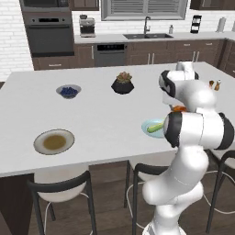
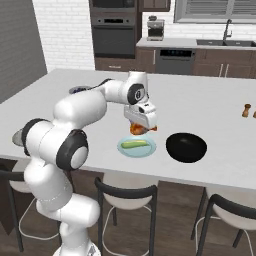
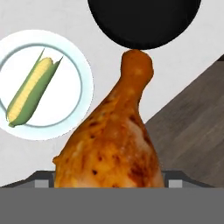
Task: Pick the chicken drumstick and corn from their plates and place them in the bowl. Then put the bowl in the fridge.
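The chicken drumstick (image 3: 114, 140) hangs clamped in the gripper (image 2: 141, 126), above the counter between the corn (image 2: 135, 144) on its blue plate (image 2: 125, 150) and the black bowl (image 2: 186, 147). Released short, it lands on the counter or clips the bowl's rim.

Bright, even rendered light; soft shadows

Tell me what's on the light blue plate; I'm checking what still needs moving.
The corn lies alone on the light blue plate, husk partly on. The plate's surface beneath the cob is hidden.
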You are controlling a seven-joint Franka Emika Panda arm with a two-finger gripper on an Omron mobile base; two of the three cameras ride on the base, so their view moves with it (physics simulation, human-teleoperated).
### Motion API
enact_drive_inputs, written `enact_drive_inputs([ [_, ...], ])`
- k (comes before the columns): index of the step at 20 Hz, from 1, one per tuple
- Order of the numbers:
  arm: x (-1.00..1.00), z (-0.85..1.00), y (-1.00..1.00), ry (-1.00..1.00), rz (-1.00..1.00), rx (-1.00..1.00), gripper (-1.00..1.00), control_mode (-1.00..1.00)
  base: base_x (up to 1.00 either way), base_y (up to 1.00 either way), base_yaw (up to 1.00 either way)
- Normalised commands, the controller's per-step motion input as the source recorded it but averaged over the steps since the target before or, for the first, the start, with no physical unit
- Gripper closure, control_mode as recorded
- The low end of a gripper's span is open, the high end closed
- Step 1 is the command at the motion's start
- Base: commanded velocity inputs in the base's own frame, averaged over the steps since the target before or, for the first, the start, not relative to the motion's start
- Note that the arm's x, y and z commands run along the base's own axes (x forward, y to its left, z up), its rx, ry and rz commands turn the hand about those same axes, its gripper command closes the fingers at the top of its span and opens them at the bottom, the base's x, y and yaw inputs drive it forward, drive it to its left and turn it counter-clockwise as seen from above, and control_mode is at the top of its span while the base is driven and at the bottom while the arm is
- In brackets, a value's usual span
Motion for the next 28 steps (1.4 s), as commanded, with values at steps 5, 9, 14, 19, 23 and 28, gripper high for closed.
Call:
enact_drive_inputs([
  [5,0.24,-0.11,-1.00,-0.23,0.09,0.00,1.00,-1.00,0.00,0.00,0.00],
  [9,0.41,-0.23,-0.78,-0.03,0.03,0.00,1.00,-1.00,0.00,0.00,0.00],
  [14,0.46,0.00,-0.52,0.16,0.00,0.01,1.00,-1.00,0.00,0.00,0.00],
  [19,0.59,-0.18,-0.30,0.08,0.00,0.00,1.00,-1.00,0.00,0.00,0.00],
  [23,0.48,-0.46,-0.38,0.00,0.00,0.00,1.00,-1.00,0.00,0.00,0.00],
  [28,0.14,-0.52,-0.28,0.00,0.00,0.00,1.00,-1.00,0.00,0.00,0.00],
])
